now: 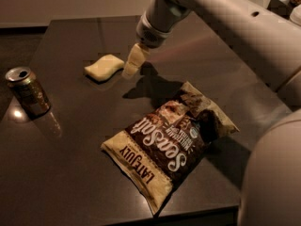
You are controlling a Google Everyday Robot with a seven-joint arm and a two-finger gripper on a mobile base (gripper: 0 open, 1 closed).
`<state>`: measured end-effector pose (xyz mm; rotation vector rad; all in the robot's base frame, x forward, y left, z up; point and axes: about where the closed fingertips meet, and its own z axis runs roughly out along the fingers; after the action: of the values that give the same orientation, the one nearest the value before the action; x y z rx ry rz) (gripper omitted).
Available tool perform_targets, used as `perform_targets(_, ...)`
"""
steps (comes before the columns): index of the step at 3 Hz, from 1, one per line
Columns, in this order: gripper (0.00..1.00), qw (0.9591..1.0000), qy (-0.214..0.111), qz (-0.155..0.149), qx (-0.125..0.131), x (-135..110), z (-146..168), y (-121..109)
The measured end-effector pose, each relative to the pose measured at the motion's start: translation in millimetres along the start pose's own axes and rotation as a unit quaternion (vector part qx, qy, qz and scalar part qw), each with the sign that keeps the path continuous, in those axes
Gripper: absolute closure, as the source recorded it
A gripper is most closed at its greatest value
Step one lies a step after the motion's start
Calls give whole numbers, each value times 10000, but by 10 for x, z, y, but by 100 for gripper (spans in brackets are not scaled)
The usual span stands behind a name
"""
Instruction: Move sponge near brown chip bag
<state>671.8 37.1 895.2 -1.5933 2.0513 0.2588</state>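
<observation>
A: Where is the gripper (130, 66)?

B: It hangs down from the big pale arm (225, 18), low over the dark table (70, 173). Its tip is just beside the right end of the sponge (104, 67). I can't tell if they touch, and I can't tell if the gripper is open or closed. It doesn't seem to hold anything.

A: And the sponge?

B: It lies flat on the far half of the table, well apart from the brown chip bag (169, 149). Bare table lies between them, with the arm's shadow on it.

A: Is there other free room?

B: Yes, a wide bare patch between the can (28, 91) on the left and the bag. The bag's lower corner lies close to the table's front edge. The can stands near the left edge.

A: Can you read anything?

B: The bag says "Sea Salt" in white curly letters and "LATE JULY" in dark letters on its cream end. The words lie turned sideways. The can's writing is too small to read.

A: How do the things look?

B: The sponge is pale yellow and soft, with wavy sides. The bag is crinkly and puffy. The can is shiny metal with an open top. The table is smooth and glossy.
</observation>
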Motion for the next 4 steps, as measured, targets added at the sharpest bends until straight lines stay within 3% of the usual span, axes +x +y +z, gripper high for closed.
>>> perform_targets(2, 0, 9995, -112, 77, -276, -418, 460, 96)
perform_targets(4, 0, 9988, 8, 31, -497, -564, 779, 168)
